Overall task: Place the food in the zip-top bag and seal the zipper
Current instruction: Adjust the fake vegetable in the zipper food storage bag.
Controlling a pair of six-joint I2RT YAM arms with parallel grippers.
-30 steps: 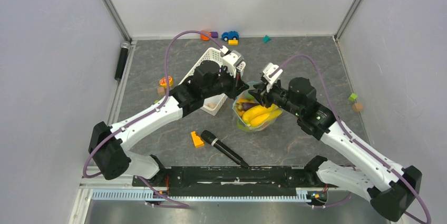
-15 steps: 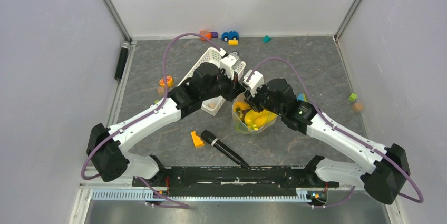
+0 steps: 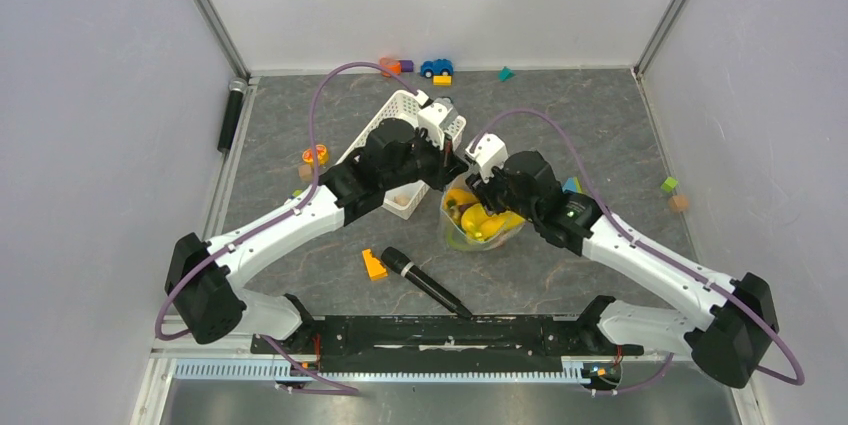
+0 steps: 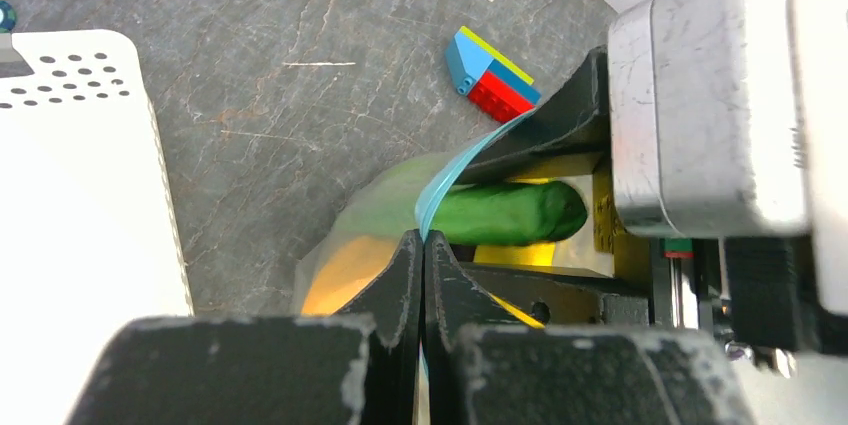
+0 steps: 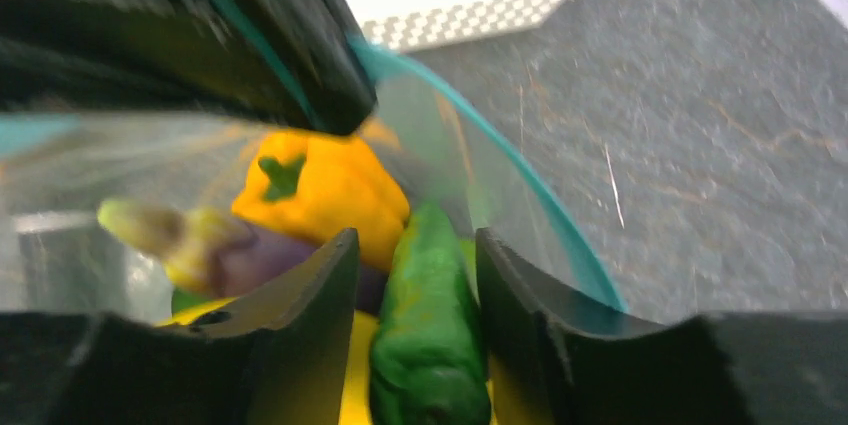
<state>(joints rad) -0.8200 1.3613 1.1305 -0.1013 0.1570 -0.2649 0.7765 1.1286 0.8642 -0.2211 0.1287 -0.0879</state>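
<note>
The clear zip-top bag stands in the middle of the mat with its mouth up. My left gripper is shut on the light-blue zipper at the bag's far rim, seen pinched between its jaws in the left wrist view. My right gripper is inside the bag mouth, fingers apart around the green cucumber, with a thin gap on one side. The orange-yellow pepper, purple eggplant and yellow bananas lie in the bag. The cucumber also shows in the left wrist view.
The white slotted basket stands just left of the bag, under my left arm. A black microphone and an orange block lie in front. Toy blocks sit right of the bag. A toy car is at the back.
My right gripper has moved left over the bag and down into its mouth. The left gripper has stayed on the zipper edge.
</note>
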